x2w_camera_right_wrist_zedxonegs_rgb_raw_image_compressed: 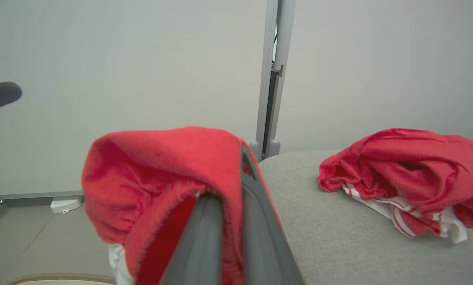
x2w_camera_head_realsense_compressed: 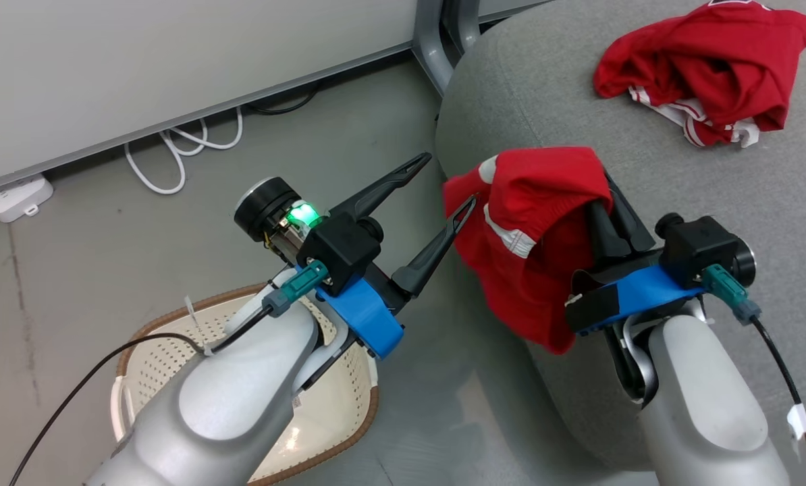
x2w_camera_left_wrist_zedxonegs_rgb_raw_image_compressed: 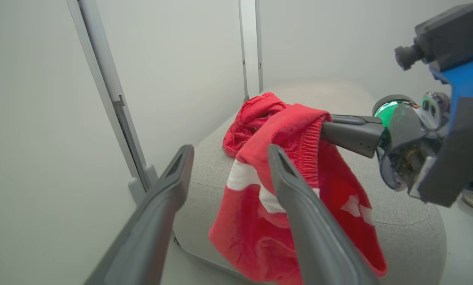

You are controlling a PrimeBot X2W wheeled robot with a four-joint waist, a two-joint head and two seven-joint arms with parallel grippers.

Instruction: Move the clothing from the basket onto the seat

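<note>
The basket [x2w_camera_head_realsense_compressed: 359, 432] sits on the floor beneath the left arm. The left gripper [x2w_camera_head_realsense_compressed: 449, 181] gapes wide, empty. The right gripper [x2w_camera_head_realsense_compressed: 605, 212], fingers pinched together, holds a red garment [x2w_camera_head_realsense_compressed: 531, 243] hanging at the sofa [x2w_camera_head_realsense_compressed: 551, 88] edge. Beyond, a second garment [x2w_camera_head_realsense_compressed: 707, 67] lies crumpled on the sofa.

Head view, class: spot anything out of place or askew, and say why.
One red garment dangles from the right gripper at the sofa's edge, partly over the floor rather than resting on it. The other garment lies crumpled on the sofa.
</note>
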